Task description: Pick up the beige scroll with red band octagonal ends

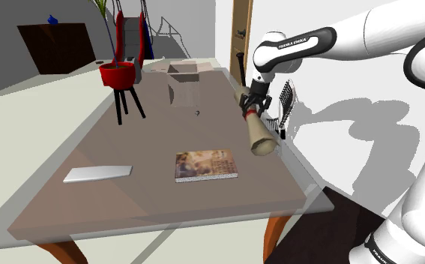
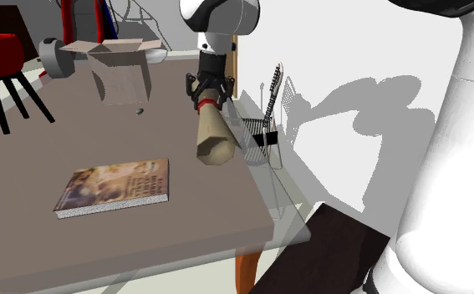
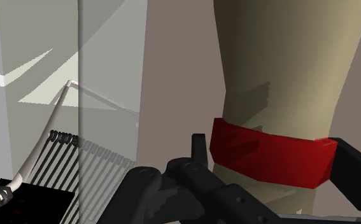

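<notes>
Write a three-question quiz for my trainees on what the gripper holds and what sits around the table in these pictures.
1. True or false: the gripper is shut on the beige scroll, close to its red band.
2. In the shoulder view, which thing lies flat on the table between the grey slab and the scroll? A) a book B) a blue mug C) a green bottle
3. Fill in: the pot on the black-legged stand is coloured ____.

Key: 1 true; 2 A; 3 red.
</notes>
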